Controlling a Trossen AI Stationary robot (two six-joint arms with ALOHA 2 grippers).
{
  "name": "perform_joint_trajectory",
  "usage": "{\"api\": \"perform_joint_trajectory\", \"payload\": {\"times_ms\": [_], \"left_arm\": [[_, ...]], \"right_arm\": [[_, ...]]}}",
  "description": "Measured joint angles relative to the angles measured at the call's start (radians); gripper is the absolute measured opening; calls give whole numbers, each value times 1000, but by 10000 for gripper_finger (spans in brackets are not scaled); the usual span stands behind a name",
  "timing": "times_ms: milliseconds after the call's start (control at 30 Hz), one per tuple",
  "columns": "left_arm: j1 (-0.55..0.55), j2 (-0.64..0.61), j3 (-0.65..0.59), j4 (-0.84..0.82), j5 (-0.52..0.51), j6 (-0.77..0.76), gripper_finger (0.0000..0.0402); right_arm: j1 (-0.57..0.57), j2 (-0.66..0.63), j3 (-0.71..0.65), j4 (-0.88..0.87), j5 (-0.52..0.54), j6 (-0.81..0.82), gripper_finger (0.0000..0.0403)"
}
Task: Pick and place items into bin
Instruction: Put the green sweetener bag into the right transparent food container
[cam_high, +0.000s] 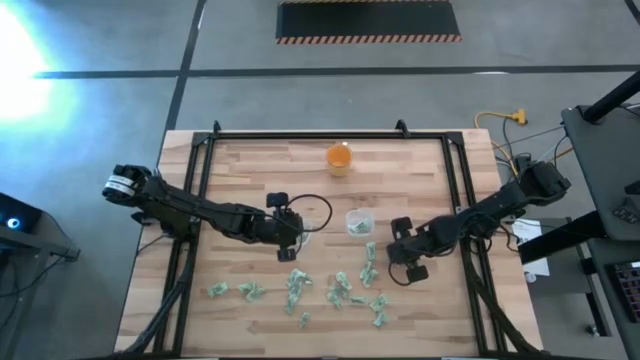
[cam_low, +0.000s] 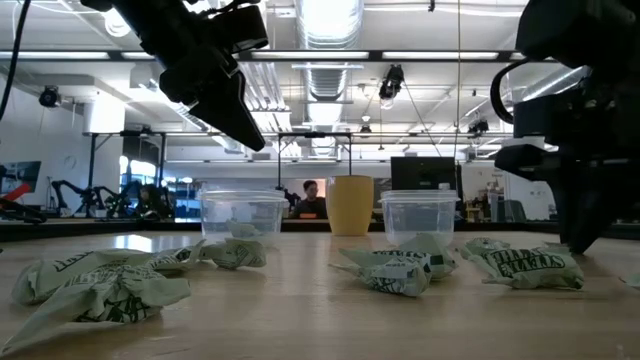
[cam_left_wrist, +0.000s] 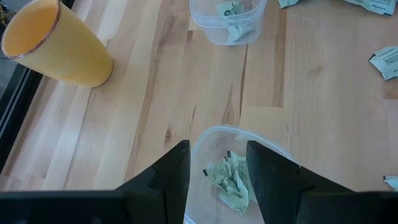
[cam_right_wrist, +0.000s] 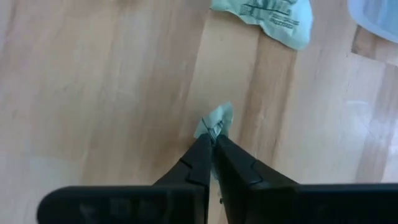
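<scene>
On the wooden desk (cam_high: 250, 180), about a dozen crumpled pale green items (cam_high: 345, 290) lie scattered along the near half, most of them between the two arms. The right pincer (cam_right_wrist: 211, 140) is down at the desk near the right end of that scatter, its fingers pinched tight on the edge of one small wrinkled piece (cam_right_wrist: 217, 119), with another piece (cam_right_wrist: 267, 18) lying just beyond it and the rim of a clear tub (cam_right_wrist: 379, 18) off to one side. That right-hand tub (cam_high: 359, 222) stands near the middle of the desk and already holds a piece or two. The left pincer (cam_left_wrist: 217, 168) hangs with its fingers partly open directly over the other clear tub (cam_left_wrist: 273, 155), where a crumpled green piece (cam_left_wrist: 231, 180) sits inside. An orange cup (cam_high: 339, 157) stands farther back, well apart from both tubs and all the pieces. Seen from desk height, loose pieces lie in front of both tubs, and a person (cam_low: 309, 197) shows in the room behind.
</scene>
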Motion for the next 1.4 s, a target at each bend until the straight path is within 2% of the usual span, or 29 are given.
{"api": "perform_joint_trajectory", "payload": {"times_ms": [233, 433, 667, 867, 1067, 1400], "left_arm": [[0, 0, 1, 0, 0, 0, 141], [0, -6, 4, -1, 0, 4, 141], [0, -8, 4, 0, 0, 30, 141], [0, -9, 7, 1, 0, 32, 141], [0, -9, 6, 1, 0, 27, 141], [0, -9, 6, 0, 0, 26, 141]], "right_arm": [[-1, -17, 4, -10, 3, 24, 9], [-1, -81, 20, -11, 9, 23, 9], [0, -193, 31, 18, 121, -13, 9], [-13, -248, 32, 229, 253, -157, 9], [-77, -236, 32, 390, 258, -263, 9], [-180, -113, 32, 420, 252, -208, 9]]}}
